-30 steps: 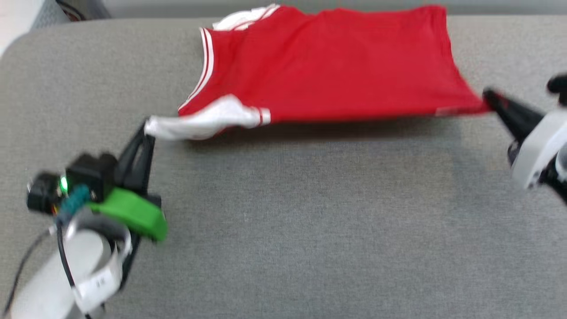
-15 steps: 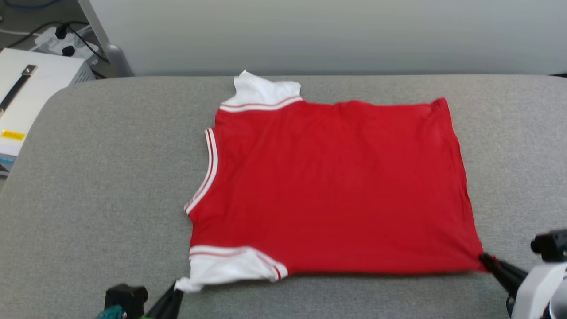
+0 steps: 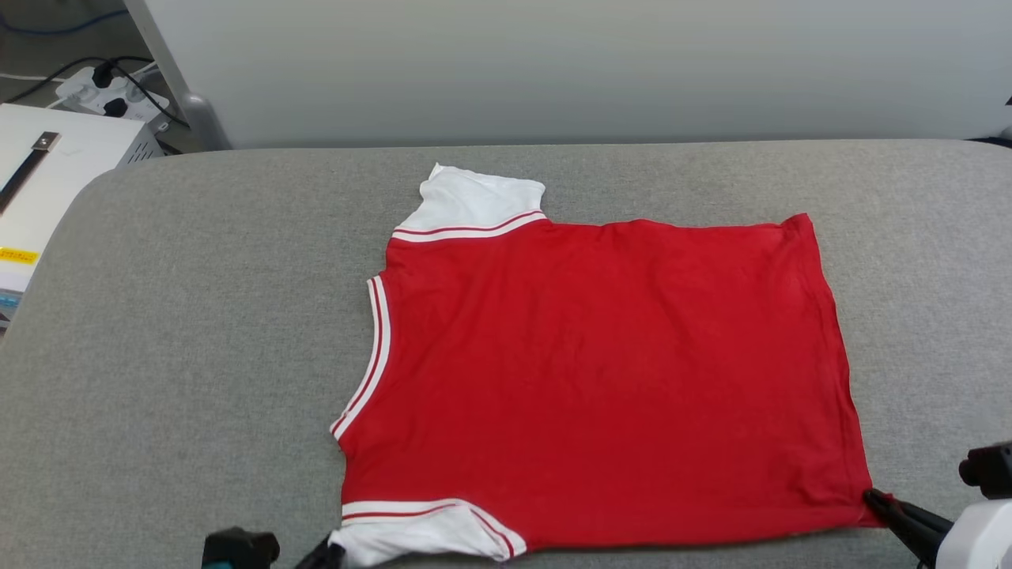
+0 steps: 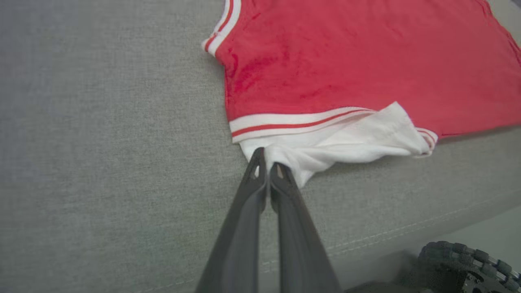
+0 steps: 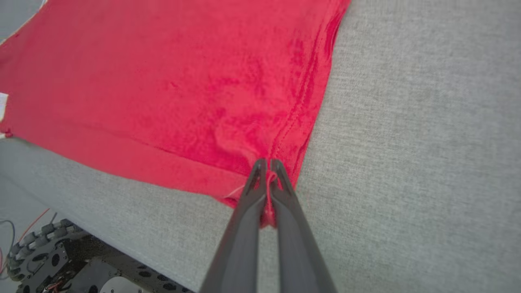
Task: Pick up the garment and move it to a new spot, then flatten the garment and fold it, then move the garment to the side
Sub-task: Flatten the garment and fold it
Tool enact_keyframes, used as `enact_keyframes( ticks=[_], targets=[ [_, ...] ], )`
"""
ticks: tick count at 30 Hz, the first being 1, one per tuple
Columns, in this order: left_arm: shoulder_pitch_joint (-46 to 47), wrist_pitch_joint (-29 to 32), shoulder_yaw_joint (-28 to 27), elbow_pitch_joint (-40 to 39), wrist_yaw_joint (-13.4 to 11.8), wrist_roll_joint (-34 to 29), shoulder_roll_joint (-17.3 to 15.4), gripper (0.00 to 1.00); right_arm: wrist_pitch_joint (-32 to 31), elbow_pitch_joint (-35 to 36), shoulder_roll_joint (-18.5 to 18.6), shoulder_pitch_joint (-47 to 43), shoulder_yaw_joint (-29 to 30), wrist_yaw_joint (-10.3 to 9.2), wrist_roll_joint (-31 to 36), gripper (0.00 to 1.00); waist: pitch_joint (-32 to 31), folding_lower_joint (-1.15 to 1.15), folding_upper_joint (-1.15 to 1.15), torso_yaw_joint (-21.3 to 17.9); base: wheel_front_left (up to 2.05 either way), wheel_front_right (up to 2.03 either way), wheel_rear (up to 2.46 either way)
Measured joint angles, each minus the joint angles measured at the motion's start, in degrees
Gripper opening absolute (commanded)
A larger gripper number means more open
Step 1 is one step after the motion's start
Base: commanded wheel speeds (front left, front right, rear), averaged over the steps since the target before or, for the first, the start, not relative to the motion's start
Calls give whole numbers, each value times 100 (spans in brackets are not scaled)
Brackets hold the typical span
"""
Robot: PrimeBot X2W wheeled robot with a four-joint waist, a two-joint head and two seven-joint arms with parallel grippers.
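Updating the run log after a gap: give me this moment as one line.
phase: flattening | garment: spread on grey padded surface | left gripper: shut on white sleeve | right gripper: shut on hem corner

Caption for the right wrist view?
Right claw shut on a hem corner of the red garment, spread on grey cushion.

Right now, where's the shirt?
Head view: the red shirt lies flat, centre-right on the grey cushion, near corners pinched by left gripper and right gripper.
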State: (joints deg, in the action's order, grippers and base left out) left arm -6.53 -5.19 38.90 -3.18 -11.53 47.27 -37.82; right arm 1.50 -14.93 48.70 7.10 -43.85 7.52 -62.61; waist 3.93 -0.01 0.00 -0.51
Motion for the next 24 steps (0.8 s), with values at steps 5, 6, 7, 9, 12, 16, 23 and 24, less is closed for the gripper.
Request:
enact_keyframes(
  ticks=[5,6,7,9,12,16,23,24],
  targets=[
    [790,-86,-98,80,133,-341,-21,0,-119,222,-111,36,506,0,105,0,106,0,0,-16,0,0,0],
    [956,-75,-102,112,172,-376,-24,0,-157,252,-118,74,609,0,146,0,139,0,0,-25,0,0,0],
    [1094,-49,-97,141,220,-409,-24,0,-183,275,-127,115,699,0,172,0,169,0,0,-34,0,0,0],
    [1436,46,-60,236,326,-594,-21,0,-255,343,-152,213,906,0,197,0,251,0,0,-51,0,0,0],
    [1930,129,-57,421,470,-659,16,0,-383,415,-226,375,1154,0,287,0,399,0,0,-83,0,0,0],
    [2523,250,-4,755,702,-800,99,0,-555,413,-380,685,1345,0,446,0,626,0,0,-127,0,0,0],
    [3426,260,100,1956,1220,-931,413,0,-877,-47,-814,1548,1339,0,801,0,1202,1,0,-214,0,0,0],
    [3502,245,130,2152,1293,-927,475,0,-864,-186,-887,1648,1336,0,855,0,1281,1,0,-223,0,0,0]
  ],
)
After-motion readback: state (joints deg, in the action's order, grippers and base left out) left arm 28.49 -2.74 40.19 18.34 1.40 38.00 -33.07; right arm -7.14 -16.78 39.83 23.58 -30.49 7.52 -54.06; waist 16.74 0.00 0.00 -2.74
